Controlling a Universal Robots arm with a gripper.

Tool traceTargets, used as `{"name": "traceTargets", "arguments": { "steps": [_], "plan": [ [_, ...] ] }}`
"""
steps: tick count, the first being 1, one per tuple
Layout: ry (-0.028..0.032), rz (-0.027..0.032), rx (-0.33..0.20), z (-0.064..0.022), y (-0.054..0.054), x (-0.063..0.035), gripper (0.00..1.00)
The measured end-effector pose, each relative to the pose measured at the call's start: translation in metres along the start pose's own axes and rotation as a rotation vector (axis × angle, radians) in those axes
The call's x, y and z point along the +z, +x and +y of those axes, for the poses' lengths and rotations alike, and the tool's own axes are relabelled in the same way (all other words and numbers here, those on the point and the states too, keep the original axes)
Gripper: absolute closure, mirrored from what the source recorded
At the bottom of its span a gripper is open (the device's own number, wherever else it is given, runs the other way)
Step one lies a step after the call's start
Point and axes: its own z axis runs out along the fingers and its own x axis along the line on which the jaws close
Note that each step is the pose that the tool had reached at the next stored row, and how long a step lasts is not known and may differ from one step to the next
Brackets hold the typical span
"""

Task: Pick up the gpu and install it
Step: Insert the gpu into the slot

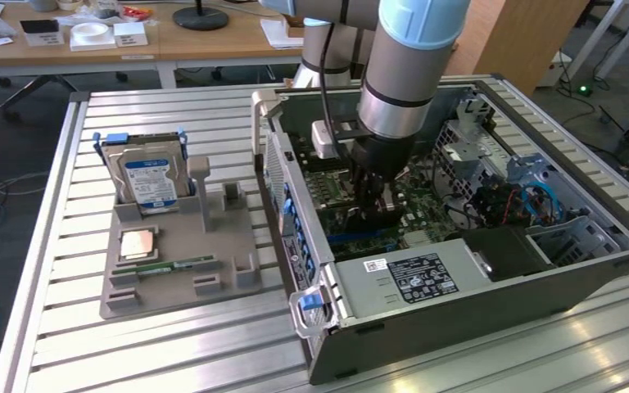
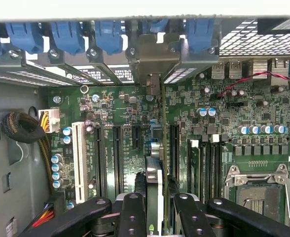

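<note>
Reaching down from the Universal Robots arm point(image 1: 402, 74), the gripper point(image 1: 377, 203) is seen inside the open computer case point(image 1: 457, 315), which lies on its side on the slatted metal table point(image 1: 85, 352). In the wrist view the two black fingers point(image 2: 133, 212) are closed part-way on the gpu point(image 2: 154, 170), which is pinched between them and seen edge-on as a thin upright strip. The card is held above the green motherboard point(image 2: 110, 101), in line with the long dark expansion slots point(image 2: 117, 153) and between these and the memory slots point(image 2: 206, 168). Its metal bracket point(image 2: 152, 61) is found at the rear wall of the case, among the row of blue slot latches point(image 2: 66, 37). Whether the card's lower edge is seated in a slot cannot be told. The CPU socket point(image 2: 256, 190) is seen beyond the memory slots, and a white connector with yellow wires point(image 2: 47, 121) is set near the board's left edge in the wrist view.

In the exterior view, a grey fixture tray point(image 1: 189, 286) is placed on the table just beside the case, towards the exterior view's left. A hard drive with a blue-white label point(image 1: 148, 182) is stood upright in it, and a narrow green RAM stick point(image 1: 170, 266) is laid flat nearer the front. The labelled power supply point(image 1: 418, 278) is mounted at the near end of the case.
</note>
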Motion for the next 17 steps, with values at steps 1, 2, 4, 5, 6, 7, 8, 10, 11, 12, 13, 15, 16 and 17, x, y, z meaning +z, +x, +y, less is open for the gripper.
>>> {"name": "traceTargets", "arguments": {
  "steps": [1,2,4,5,6,7,8,10,11,12,13,15,16,17],
  "plan": [
    [-0.0001,0.0000,0.000,0.0000,0.0000,0.0000,0.74],
    [-0.0001,0.0001,0.000,0.0000,0.0000,0.0000,0.74],
    [-0.0001,0.0000,0.000,0.0000,0.0000,0.0001,0.74],
    [0.0000,0.0000,0.000,0.0000,0.0000,0.0001,0.74],
    [0.0000,0.0000,0.000,0.0000,0.0000,0.0001,0.74],
    [0.0000,-0.0001,0.000,0.0000,0.0000,0.0001,0.74],
    [0.0000,0.0000,0.000,0.0000,0.0000,0.0001,0.74],
    [0.0000,-0.0001,0.000,0.0000,0.0000,0.0004,0.74],
    [0.0001,-0.0003,0.000,0.0000,0.0000,0.0008,0.74],
    [0.0001,-0.0002,0.000,0.0001,0.0000,0.0010,0.74],
    [0.0000,-0.0001,0.000,0.0002,0.0000,0.0013,0.74],
    [-0.0001,0.0002,0.000,0.0002,0.0000,0.0013,0.74],
    [-0.0001,0.0002,0.000,0.0002,0.0000,0.0013,0.74],
    [0.0000,0.0001,0.000,0.0003,0.0000,0.0014,0.74]
  ]
}}
